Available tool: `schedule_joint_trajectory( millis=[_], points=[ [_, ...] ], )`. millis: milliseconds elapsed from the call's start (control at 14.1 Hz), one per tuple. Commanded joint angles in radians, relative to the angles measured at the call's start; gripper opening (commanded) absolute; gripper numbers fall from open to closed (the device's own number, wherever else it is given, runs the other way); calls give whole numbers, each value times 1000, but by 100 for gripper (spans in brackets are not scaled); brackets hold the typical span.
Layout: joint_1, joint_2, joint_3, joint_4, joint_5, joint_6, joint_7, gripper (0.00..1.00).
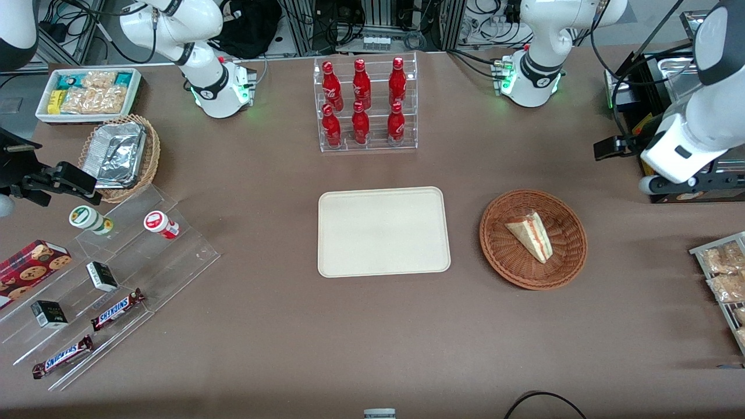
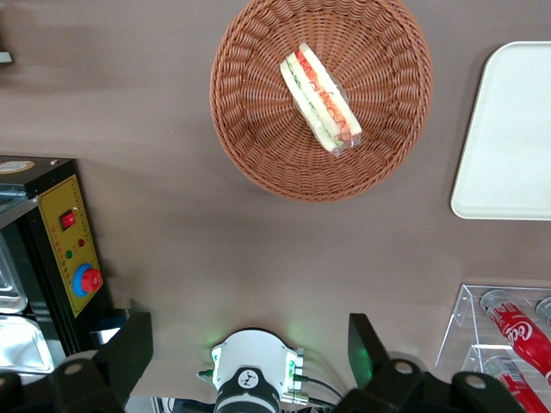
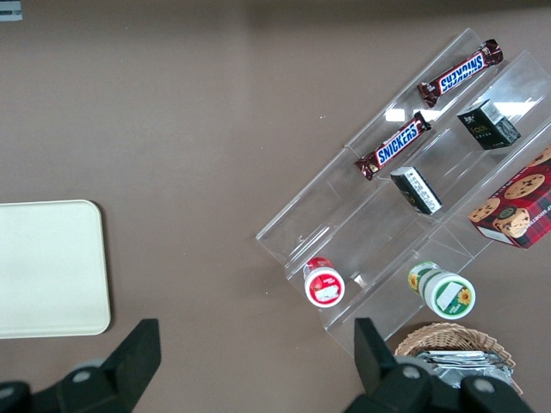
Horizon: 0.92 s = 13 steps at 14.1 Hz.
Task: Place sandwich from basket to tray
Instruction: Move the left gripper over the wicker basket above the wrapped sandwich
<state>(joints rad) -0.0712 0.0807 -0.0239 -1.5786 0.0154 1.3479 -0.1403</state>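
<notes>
The sandwich (image 1: 531,234) (image 2: 320,99), a pale bread wedge with red and green filling, lies in the round reddish-brown wicker basket (image 1: 500,262) (image 2: 258,155). The cream tray (image 1: 384,231) (image 2: 508,129) (image 3: 47,267) sits flat beside the basket, toward the parked arm's end, with nothing on it. My left gripper (image 1: 628,166) (image 2: 248,344) hangs high above the table, farther from the front camera than the basket and toward the working arm's end. It is open, its two black fingers (image 2: 129,348) wide apart with nothing between them.
A clear rack of red bottles (image 1: 365,105) (image 2: 516,331) stands farther back than the tray. A black box with a yellow button panel (image 2: 69,249) sits near my gripper. Bagged snacks (image 1: 724,273) lie at the working arm's end. An acrylic stand of candy (image 1: 105,273) and a foil-filled basket (image 1: 119,154) are at the parked arm's end.
</notes>
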Motion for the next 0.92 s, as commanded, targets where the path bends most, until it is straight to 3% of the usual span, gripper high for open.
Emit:
schedule_joint_trajectory(
  millis=[0,852],
  points=[
    [7,82,-4,49,1,28,5,100],
    [5,280,-4,28,5,151,7,100]
  ],
)
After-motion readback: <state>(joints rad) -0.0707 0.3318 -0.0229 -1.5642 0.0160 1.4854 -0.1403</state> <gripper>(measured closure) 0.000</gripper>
